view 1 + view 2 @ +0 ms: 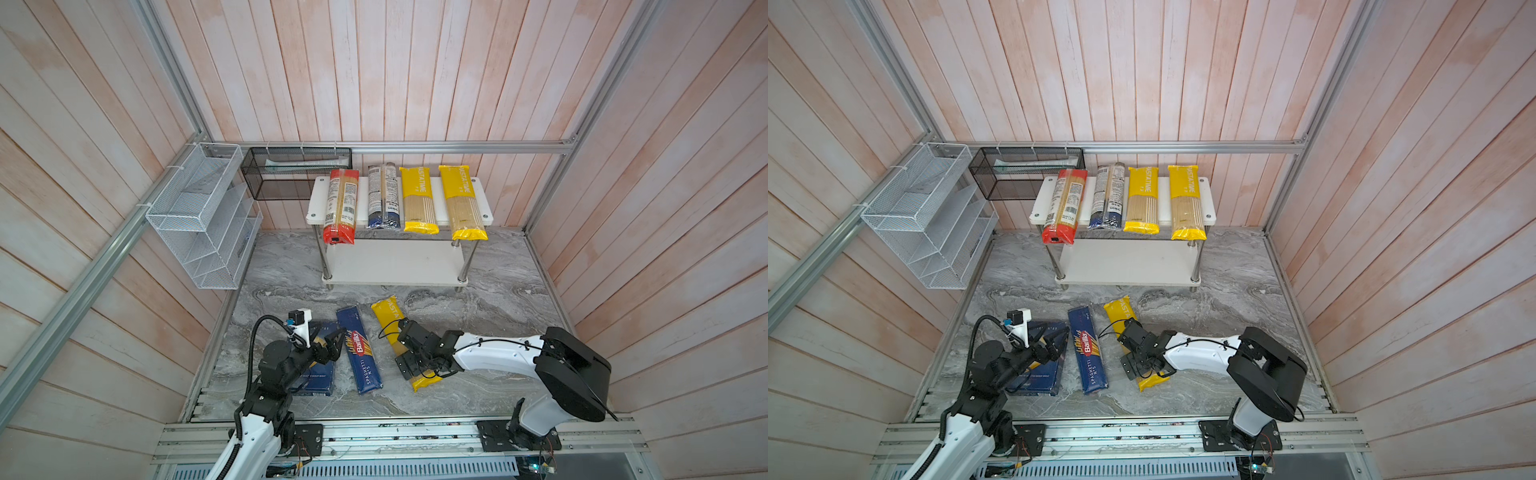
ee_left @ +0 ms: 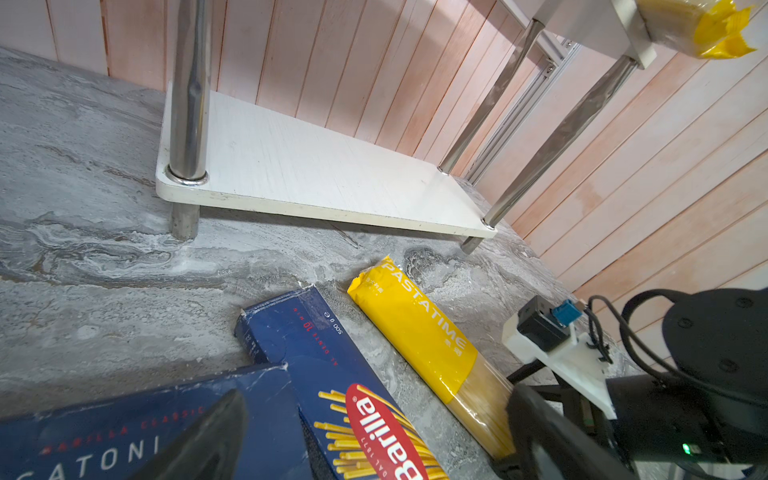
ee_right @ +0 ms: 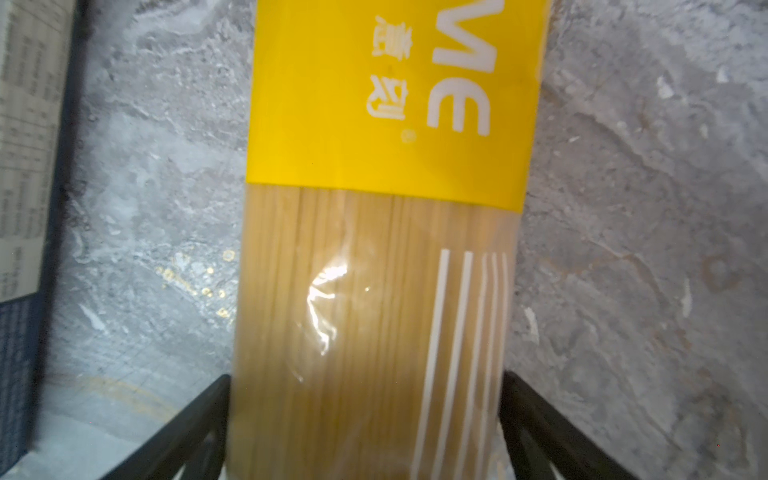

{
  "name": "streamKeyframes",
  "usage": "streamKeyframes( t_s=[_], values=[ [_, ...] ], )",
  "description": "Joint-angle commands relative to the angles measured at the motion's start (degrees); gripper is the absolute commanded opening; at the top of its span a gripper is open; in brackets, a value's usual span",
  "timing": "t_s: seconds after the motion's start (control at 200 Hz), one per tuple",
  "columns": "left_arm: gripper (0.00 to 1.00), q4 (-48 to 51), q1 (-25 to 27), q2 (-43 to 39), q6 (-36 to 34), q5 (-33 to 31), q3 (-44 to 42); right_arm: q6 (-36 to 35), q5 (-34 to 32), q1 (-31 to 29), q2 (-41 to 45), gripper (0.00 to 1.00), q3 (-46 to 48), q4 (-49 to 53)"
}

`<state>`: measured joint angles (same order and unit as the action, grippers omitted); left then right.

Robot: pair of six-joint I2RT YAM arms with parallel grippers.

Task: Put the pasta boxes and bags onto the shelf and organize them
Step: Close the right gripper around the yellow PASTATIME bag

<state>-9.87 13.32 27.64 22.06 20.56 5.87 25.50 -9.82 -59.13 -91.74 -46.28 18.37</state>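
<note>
- The shelf [image 1: 395, 261] is two white boards on chrome posts; its top board carries four slim bags side by side, near ends overhanging the front edge: a red-ended bag [image 1: 341, 205], a blue-ended bag [image 1: 383, 195], a yellow bag [image 1: 417, 199] and a second yellow bag [image 1: 462, 203]
- A third yellow bag [image 3: 386, 124] lies flat and slanted on the table in front of the shelf; one half is yellow with white lettering, the other a clear window showing straight strands
- The Spaghetti box [image 1: 359, 351], dark blue with a red oval logo, lies in front of the shelf's left half; the Rigatoni box [image 2: 104, 436] lies beyond it, further left
- The right gripper [image 3: 365, 376] has its jaws wide apart, one black finger on each side of the third yellow bag's window; the close, soft wrist view leaves it unclear whether they touch the film
- The left gripper [image 2: 376, 397] hangs over the two boxes, jaws apart, holding nothing
- The left arm [image 1: 282, 365] hides much of the Rigatoni box; the right arm [image 1: 498, 353] covers the third yellow bag's middle in both top views
- The table [image 1: 478, 291] is grey marbled stone; the walls [image 1: 415, 75] are pale pink planks; a white wire rack [image 1: 199, 216] and a black mesh basket [image 1: 291, 174] hang left of the shelf
</note>
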Motion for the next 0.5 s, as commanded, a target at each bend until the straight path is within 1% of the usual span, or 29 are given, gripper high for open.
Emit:
streamKeyframes(
  t_s=[0.0, 0.035, 0.055, 0.25, 0.495],
  values=[
    [1.0, -0.94, 0.39, -0.26, -1.23, 0.33, 0.02, 1.6, -2.14, -0.52, -2.04, 0.97, -0.13, 2.11],
    [1.0, -0.93, 0.37, -0.14, -1.19, 0.36, 0.06, 1.8, -2.15, -0.58, -2.12, 0.9, 0.04, 1.82],
    [1.0, -0.94, 0.39, -0.14, -1.23, 0.32, 0.1, 1.98, -2.09, -0.62, -2.13, 0.88, 0.2, 1.58],
    [1.0, -0.9, 0.32, -0.04, -1.23, 0.29, 0.19, 2.94, -2.31, -0.87, -0.42, 0.88, 2.45, -1.03],
    [1.0, -0.86, 0.39, -0.05, -1.15, 0.34, 0.15, 3.26, -1.42, -1.33, 1.28, 0.83, 4.74, -2.62]
  ],
)
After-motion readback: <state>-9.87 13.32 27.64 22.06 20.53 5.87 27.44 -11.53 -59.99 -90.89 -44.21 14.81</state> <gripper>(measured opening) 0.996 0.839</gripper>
